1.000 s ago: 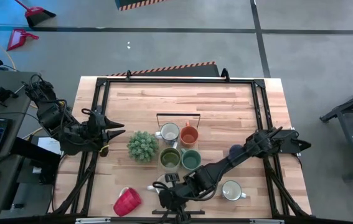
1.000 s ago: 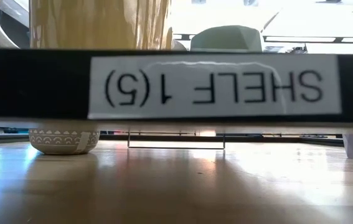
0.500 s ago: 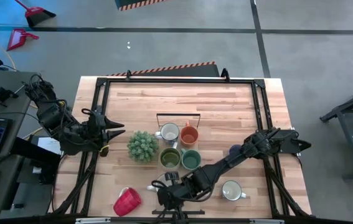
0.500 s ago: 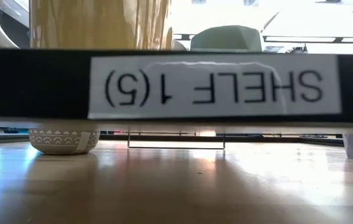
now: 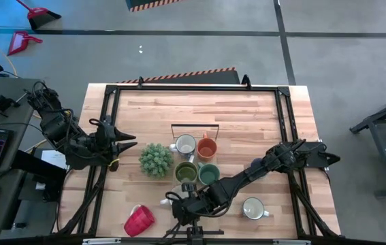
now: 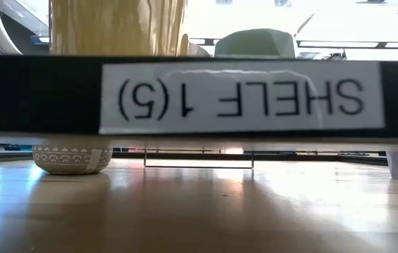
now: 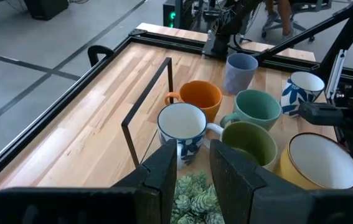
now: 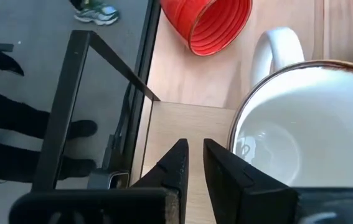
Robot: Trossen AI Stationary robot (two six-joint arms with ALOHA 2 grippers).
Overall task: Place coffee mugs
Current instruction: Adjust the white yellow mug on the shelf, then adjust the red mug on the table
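Left gripper (image 5: 126,141), at the high view's left edge beside the spiky green potted plant (image 5: 155,160), waits idle with its fingers a narrow gap apart, holding nothing.

The red ceramic mug (image 5: 138,220) lies tipped on its side at lower left.

Right gripper (image 5: 173,206) sits at lower centre, jaws nearly closed. In the right wrist view the cream-white handled mug (image 8: 301,130) stands just beside the fingers (image 8: 175,163), not between them; whether they touch its rim is unclear.

Judgement: the right arm is nearer, and this mug lies to one side of its jaws.
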